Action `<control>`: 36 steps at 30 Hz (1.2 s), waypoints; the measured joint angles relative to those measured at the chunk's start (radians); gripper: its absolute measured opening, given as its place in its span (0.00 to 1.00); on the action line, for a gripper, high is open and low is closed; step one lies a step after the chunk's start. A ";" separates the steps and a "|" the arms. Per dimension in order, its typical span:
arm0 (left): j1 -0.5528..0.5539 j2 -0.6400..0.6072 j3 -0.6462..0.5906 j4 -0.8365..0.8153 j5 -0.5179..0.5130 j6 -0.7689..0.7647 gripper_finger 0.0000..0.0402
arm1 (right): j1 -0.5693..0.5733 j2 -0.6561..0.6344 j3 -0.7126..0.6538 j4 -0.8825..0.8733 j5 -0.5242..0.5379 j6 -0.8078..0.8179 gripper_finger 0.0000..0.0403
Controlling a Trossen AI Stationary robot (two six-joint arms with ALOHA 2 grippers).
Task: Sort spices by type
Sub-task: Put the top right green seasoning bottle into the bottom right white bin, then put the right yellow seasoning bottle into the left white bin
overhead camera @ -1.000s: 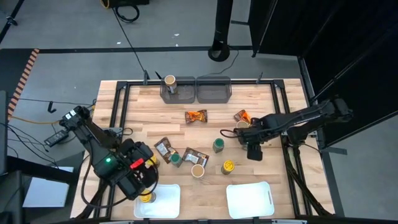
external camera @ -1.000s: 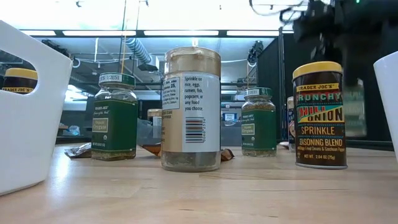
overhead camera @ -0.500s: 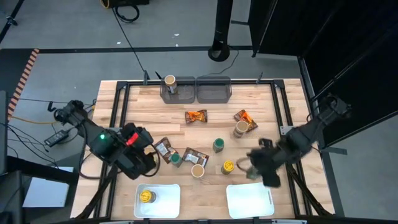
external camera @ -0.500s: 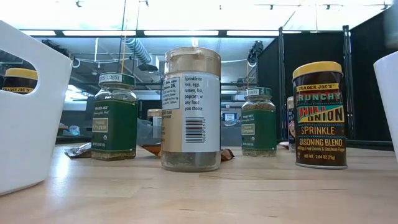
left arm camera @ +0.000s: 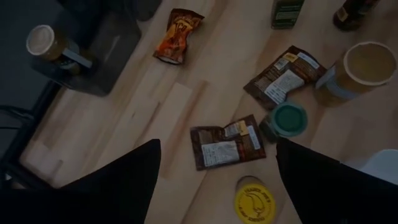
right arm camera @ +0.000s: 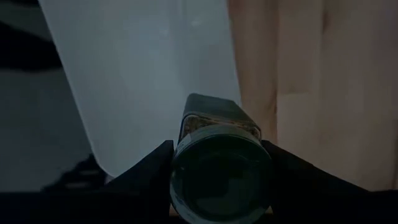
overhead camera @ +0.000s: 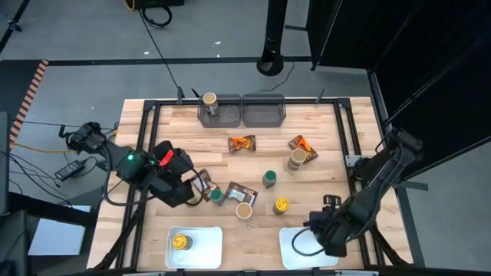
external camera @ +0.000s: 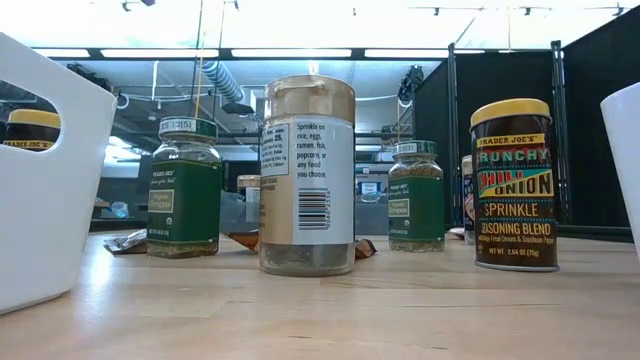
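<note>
Right gripper (right arm camera: pixel 221 186) clamps a green-lidded jar (right arm camera: pixel 221 168) over right white tray (right arm camera: pixel 143 81); lower upright, then release. Left gripper (left arm camera: pixel 217 186) gapes empty.

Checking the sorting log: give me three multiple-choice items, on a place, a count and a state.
1. Where is the yellow-lidded jar that sits in a tray? A. left white tray B. right white tray C. the floor
2. How many orange packets lie on the table? A. one B. two C. four
3. The right tool is: A. open, empty B. shut on a jar C. out of view
A: the high view shows it there. B: two show in the high view. B: its wrist view shows the jar gripped over the right white tray.
</note>
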 joint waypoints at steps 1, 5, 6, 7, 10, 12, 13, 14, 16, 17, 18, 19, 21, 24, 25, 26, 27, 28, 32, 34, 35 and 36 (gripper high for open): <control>0.005 0.000 0.000 0.000 0.000 0.004 0.79 | 0.002 0.018 0.000 0.000 -0.006 -0.015 0.52; 0.015 0.000 0.000 0.001 0.001 0.026 0.79 | 0.003 0.070 0.000 0.001 -0.013 -0.062 0.52; 0.015 0.000 0.000 0.000 0.000 0.026 0.79 | 0.002 0.078 0.000 0.000 -0.012 -0.071 0.52; 0.015 0.000 0.000 0.001 0.000 0.026 0.79 | 0.001 0.086 0.000 0.001 -0.009 -0.079 0.52; 0.018 0.000 0.000 0.001 0.003 0.026 0.79 | 0.000 0.105 0.000 0.003 -0.003 -0.108 0.52; 0.018 0.000 0.000 0.000 0.003 0.026 0.79 | 0.000 0.113 0.000 0.006 -0.004 -0.128 0.52; 0.018 0.000 0.000 0.000 0.003 0.026 0.79 | 0.000 0.117 0.000 0.010 -0.003 -0.134 0.52; 0.018 0.000 0.000 0.001 0.003 0.026 0.79 | 0.000 0.119 0.000 0.014 -0.002 -0.139 0.52; 0.018 0.000 0.000 0.001 0.007 0.026 0.79 | 0.000 0.123 -0.001 0.028 0.001 -0.152 0.52; 0.018 0.000 0.000 0.001 0.007 0.026 0.79 | 0.000 0.123 -0.001 0.033 0.004 -0.152 0.52; 0.018 0.000 0.000 0.002 0.007 0.026 0.79 | 0.000 0.124 -0.001 0.035 0.008 -0.151 0.53; 0.018 0.000 0.000 0.001 0.007 0.026 0.79 | 0.000 0.124 -0.001 0.036 0.011 -0.148 0.56; 0.018 0.000 0.000 0.001 0.007 0.026 0.79 | -0.001 0.124 -0.001 0.034 0.016 -0.132 0.67; 0.018 0.000 0.000 0.001 0.007 0.030 0.79 | -0.002 0.124 -0.001 0.028 0.024 -0.109 0.82; 0.018 0.000 0.000 0.001 0.007 0.033 0.79 | -0.002 0.124 -0.001 0.029 0.024 -0.099 0.85; 0.018 0.000 0.000 0.001 0.007 0.038 0.79 | -0.002 0.124 -0.001 0.028 0.024 -0.089 0.87; 0.018 0.000 0.000 0.001 0.007 0.046 0.79 | -0.002 0.124 -0.001 0.029 0.024 -0.079 0.88; 0.018 0.000 0.000 0.001 0.007 0.050 0.79 | -0.002 0.123 -0.001 0.029 0.024 -0.073 0.88; 0.018 0.000 0.000 0.001 0.007 0.052 0.79 | -0.009 0.116 0.001 0.024 -0.002 -0.074 0.85; 0.018 0.000 0.000 0.001 0.009 0.052 0.79 | -0.021 0.108 0.015 -0.004 -0.006 -0.085 0.83; 0.018 0.000 0.000 0.001 0.013 0.052 0.79 | -0.030 0.103 0.028 -0.018 -0.006 -0.100 0.81; 0.018 0.000 0.000 0.000 0.017 0.052 0.79 | -0.040 0.099 0.046 -0.039 0.001 -0.118 0.80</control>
